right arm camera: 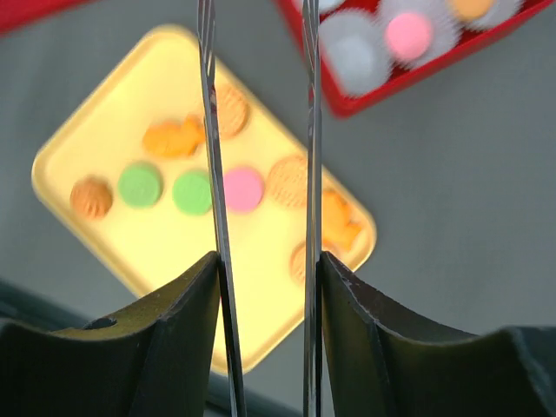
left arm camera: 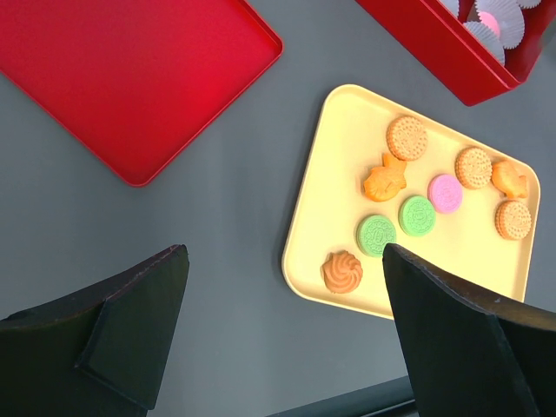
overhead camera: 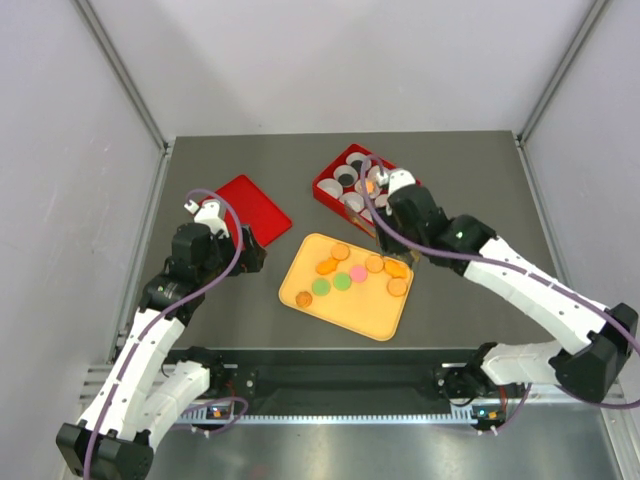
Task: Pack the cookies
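Note:
Several cookies [overhead camera: 341, 281], orange, green and pink, lie on the yellow tray [overhead camera: 350, 308]. A red box [overhead camera: 325, 190] with white paper cups stands behind it; one cup holds a pink cookie [right arm camera: 408, 35], another an orange one [overhead camera: 370, 187]. My right gripper [overhead camera: 388, 245] hovers over the tray's far right corner, near the box. Its thin metal blades [right arm camera: 210, 130] stand a little apart with nothing between them; the right gripper [right arm camera: 257, 35] is open. My left gripper [left arm camera: 285, 252] hangs wide open and empty over the table beside the tray's left edge [left arm camera: 300, 217].
A flat red lid [overhead camera: 250, 205] lies at the back left, beyond my left arm. In the left wrist view the lid [left arm camera: 122, 69] is at top left and the box corner [left arm camera: 443, 52] at top right. Grey table surrounds the tray.

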Tool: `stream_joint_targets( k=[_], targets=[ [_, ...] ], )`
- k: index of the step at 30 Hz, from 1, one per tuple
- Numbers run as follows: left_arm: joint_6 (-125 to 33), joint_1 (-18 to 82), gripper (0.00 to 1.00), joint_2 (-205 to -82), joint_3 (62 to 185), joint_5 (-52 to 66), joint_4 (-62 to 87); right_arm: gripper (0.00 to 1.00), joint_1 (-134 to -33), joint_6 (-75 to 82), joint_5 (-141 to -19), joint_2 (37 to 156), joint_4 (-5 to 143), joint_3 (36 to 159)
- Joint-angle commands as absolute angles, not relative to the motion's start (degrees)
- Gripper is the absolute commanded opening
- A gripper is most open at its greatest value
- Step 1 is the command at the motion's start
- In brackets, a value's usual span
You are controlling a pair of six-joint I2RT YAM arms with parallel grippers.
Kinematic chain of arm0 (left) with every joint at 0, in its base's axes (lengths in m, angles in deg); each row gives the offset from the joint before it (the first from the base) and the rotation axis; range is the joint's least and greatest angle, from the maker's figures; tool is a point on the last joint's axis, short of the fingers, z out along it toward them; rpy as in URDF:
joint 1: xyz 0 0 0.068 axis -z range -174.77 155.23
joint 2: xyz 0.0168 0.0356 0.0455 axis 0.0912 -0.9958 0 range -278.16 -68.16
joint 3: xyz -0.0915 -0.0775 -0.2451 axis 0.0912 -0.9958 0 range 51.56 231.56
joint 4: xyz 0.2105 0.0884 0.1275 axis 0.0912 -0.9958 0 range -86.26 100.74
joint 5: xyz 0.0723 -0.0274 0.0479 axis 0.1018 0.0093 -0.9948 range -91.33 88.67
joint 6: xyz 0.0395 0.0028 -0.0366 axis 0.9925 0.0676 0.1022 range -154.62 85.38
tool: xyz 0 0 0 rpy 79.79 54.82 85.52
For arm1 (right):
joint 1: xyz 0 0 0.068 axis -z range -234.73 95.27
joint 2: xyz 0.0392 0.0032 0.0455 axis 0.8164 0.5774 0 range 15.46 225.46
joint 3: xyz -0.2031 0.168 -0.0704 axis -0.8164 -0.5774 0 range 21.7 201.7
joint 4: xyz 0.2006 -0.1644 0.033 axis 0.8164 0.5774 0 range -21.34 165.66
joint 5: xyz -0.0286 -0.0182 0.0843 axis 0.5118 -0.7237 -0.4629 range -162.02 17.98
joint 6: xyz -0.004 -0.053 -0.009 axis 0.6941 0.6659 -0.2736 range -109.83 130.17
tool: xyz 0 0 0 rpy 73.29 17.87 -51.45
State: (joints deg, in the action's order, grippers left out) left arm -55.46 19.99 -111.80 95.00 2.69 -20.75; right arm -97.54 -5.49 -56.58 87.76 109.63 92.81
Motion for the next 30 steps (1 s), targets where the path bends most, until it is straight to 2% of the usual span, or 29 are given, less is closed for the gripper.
stream_joint_targets(
  k=[1,7,16,30],
  targets=[
    [-54.7,20.1,0.98,-111.4,94.6,2.4,-19.1,0.47,-103.4,-9.6,-54.3,84.5,112.9,89.0],
    [-54.7,20.2,0.98,-111.6,94.6,2.4,-19.1,0.46,-109.3,-13.9,-50.9,82.1,115.1,83.4],
    [-54.7,20.1,0.98,-111.8,94.6,2.5,-19.1,0.45,-109.9,-17.2,-48.4,79.0,118.0,78.5],
    [-54.7,20.1,0.98,-111.7,94.6,2.5,-19.1,0.45,-111.8,-25.9,-49.5,69.0,131.6,74.7]
  ],
)
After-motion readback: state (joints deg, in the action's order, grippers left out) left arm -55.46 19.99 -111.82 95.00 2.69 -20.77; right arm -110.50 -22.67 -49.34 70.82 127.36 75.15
